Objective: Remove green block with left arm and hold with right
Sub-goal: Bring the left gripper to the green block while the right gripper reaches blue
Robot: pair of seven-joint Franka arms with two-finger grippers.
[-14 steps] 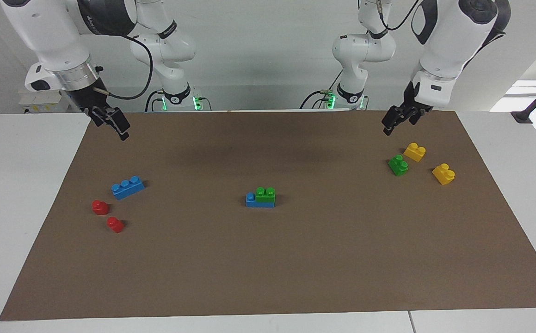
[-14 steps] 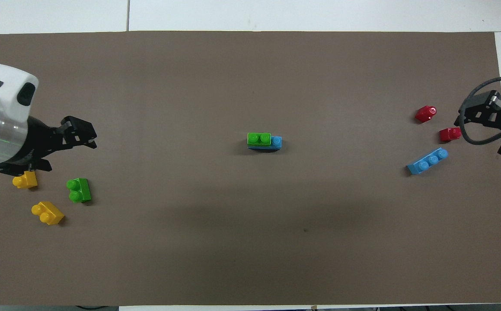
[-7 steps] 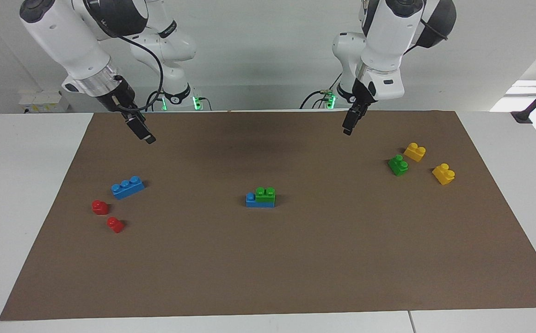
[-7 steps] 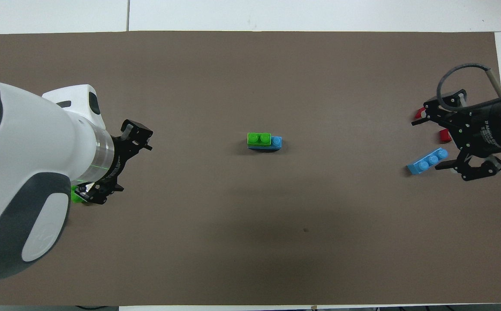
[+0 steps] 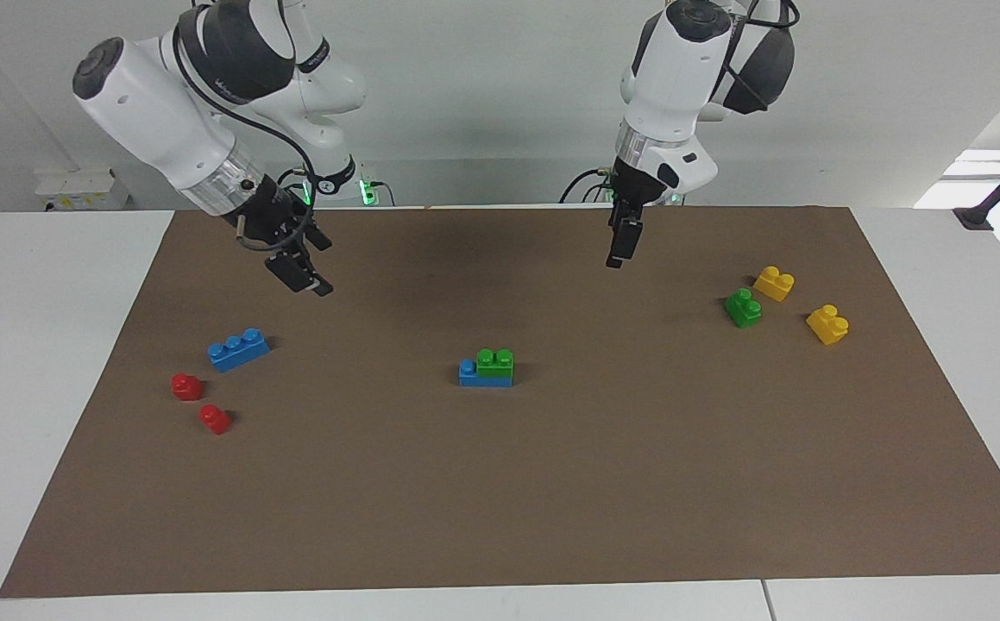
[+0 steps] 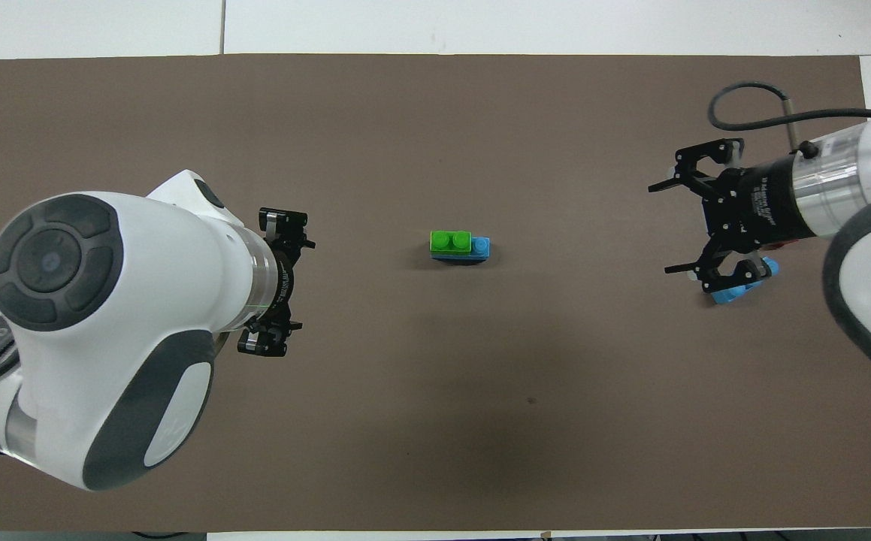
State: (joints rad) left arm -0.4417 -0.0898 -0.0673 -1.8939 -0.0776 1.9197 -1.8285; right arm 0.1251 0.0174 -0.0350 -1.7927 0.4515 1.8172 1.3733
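On the brown mat (image 5: 551, 483), starting at the right arm's end of the table, two red blocks (image 5: 188, 385) lie close together, and a loose blue block (image 5: 238, 349) with three studs lies just beside them, a little nearer to the robots. The right gripper (image 5: 303, 274) hangs in the air over bare mat, nearer to the middle of the table than this blue block; its fingers stand wide apart and hold nothing. In the overhead view this gripper (image 6: 677, 229) covers part of the loose blue block. In the middle of the mat the green block (image 5: 495, 362) sits on top of another blue block (image 5: 484, 376), and one blue stud stays uncovered at the end toward the right arm. The green block (image 6: 451, 241) touches no gripper. The left gripper (image 5: 620, 246) hangs in the air over bare mat, pointing down, with its fingers also wide and empty; in the overhead view it (image 6: 281, 289) is well apart from the stack. At the left arm's end of the table a second green block (image 5: 743, 307) lies just beside a yellow block (image 5: 773, 283), and another yellow block (image 5: 827, 324) lies near them.
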